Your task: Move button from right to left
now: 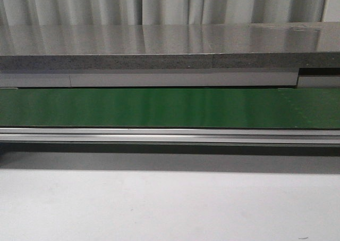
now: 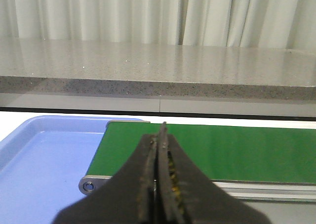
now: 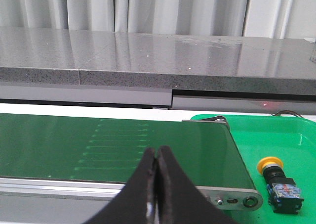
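The button (image 3: pixel 278 180) lies on its side in the green tray (image 3: pixel 276 130), just past the belt's right end; its yellow cap sits on a black body with red and blue marks. My right gripper (image 3: pixel 156 151) is shut and empty, hanging over the near edge of the green belt (image 3: pixel 98 145), to the left of the button. My left gripper (image 2: pixel 159 133) is shut too, with nothing in it, above the left end of the belt (image 2: pixel 247 150). Neither gripper shows in the front view, where only the bare belt (image 1: pixel 159 107) appears.
A blue tray (image 2: pixel 44 155) sits at the belt's left end. The belt's silver side rail (image 1: pixel 170 134) runs along its near edge. Behind the belt stands a grey stone counter (image 1: pixel 159 44) with white curtains beyond.
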Robot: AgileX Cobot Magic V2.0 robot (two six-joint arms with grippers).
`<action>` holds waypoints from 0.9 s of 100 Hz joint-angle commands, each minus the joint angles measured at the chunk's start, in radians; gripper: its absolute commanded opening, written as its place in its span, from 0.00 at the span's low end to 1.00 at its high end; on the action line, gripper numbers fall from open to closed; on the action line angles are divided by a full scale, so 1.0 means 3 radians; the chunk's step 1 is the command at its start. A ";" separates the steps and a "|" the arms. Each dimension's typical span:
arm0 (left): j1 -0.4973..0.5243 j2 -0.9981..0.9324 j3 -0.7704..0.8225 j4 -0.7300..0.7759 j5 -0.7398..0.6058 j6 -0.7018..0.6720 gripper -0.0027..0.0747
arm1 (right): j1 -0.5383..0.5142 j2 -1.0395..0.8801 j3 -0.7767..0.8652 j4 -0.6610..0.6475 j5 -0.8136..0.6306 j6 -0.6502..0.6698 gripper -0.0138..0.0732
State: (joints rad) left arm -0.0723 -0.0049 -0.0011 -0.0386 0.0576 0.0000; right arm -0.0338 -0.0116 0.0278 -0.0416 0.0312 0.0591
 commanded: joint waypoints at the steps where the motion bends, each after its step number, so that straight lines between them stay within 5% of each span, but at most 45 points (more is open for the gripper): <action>1: 0.0008 -0.0102 0.0154 -0.0025 -0.0261 -0.0039 0.01 | -0.0014 -0.0039 -0.0123 -0.0028 -0.0184 -0.0007 0.08; 40: 0.0008 -0.0102 0.0154 -0.0025 -0.0261 -0.0039 0.01 | -0.0014 0.0354 -0.1363 -0.0034 0.1347 -0.0007 0.08; 90: 0.0008 -0.0102 0.0154 -0.0025 -0.0261 -0.0039 0.01 | -0.0014 0.2087 -0.2514 -0.0040 0.1560 -0.0003 0.08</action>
State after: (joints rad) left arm -0.0723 -0.0049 -0.0011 -0.0386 0.0576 0.0000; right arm -0.0338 0.5202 -0.6402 -0.0416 0.5385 0.0591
